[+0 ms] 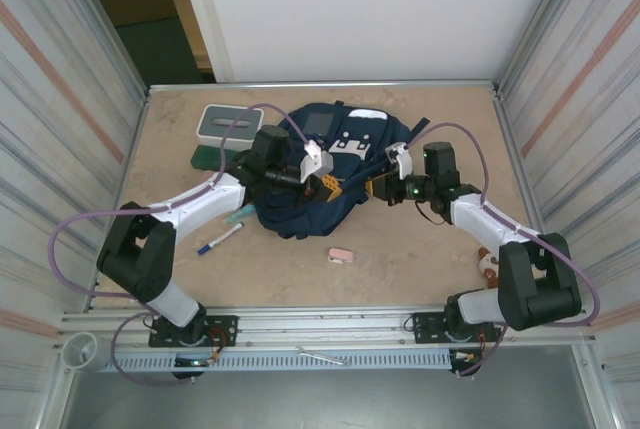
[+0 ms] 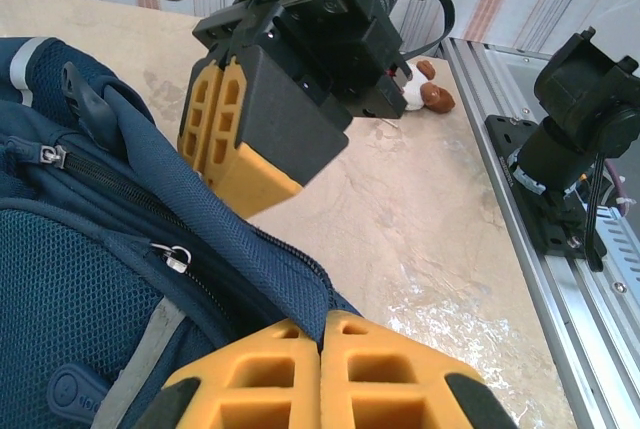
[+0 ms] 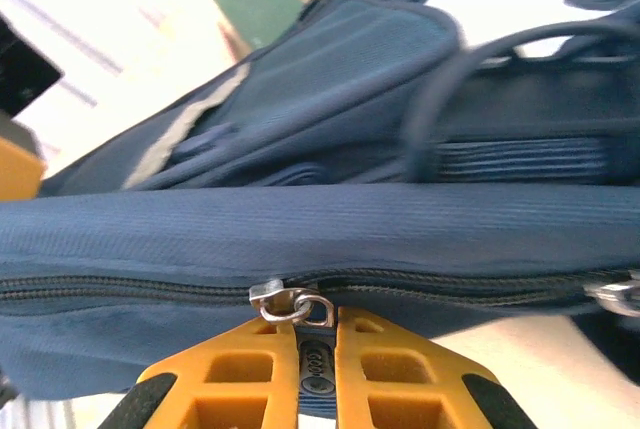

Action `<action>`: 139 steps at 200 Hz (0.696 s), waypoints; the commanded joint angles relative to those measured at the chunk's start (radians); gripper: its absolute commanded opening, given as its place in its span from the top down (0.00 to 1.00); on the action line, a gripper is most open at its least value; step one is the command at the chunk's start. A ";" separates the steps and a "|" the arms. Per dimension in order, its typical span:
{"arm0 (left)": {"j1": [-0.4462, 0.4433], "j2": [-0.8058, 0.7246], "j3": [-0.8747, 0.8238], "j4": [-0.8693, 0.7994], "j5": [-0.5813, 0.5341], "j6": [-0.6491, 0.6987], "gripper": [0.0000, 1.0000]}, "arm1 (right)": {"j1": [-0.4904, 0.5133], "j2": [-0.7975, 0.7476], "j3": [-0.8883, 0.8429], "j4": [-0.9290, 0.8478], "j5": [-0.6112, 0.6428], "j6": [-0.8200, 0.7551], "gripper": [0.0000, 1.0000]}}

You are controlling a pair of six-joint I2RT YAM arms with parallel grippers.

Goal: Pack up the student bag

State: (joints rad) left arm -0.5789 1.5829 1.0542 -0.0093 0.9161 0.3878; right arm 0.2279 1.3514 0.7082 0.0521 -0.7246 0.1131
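While right gripper pinches student bag's zipper pull, left gripper is closed.

Legible text: none | student bag white patch: dark print, cropped and blurred, unreadable | zipper pull, right wrist view: small embossed marks, too fine to read

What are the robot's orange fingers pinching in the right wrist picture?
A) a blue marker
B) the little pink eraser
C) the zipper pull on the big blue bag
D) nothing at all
C: the right gripper is shut on the metal zipper pull of the student bag.
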 commanded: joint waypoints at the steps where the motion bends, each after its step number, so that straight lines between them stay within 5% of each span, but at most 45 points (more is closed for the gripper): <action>1: 0.006 -0.045 0.028 0.089 0.069 0.016 1.00 | -0.033 -0.010 -0.011 -0.050 0.171 0.050 0.99; 52: 0.007 -0.036 0.023 0.103 0.077 0.016 1.00 | -0.107 0.066 0.070 -0.171 0.301 0.158 0.93; 92: 0.004 -0.010 0.031 0.104 0.078 0.012 1.00 | -0.131 -0.026 0.060 -0.154 0.107 0.191 0.50; 139: -0.011 0.018 0.045 0.102 0.081 0.016 1.00 | -0.242 0.072 0.165 -0.137 0.050 0.532 0.24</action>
State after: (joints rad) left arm -0.5797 1.6016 1.0542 0.0059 0.9302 0.3878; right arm 0.0151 1.3510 0.7967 -0.0898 -0.6407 0.4309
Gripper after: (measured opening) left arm 0.063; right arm 0.712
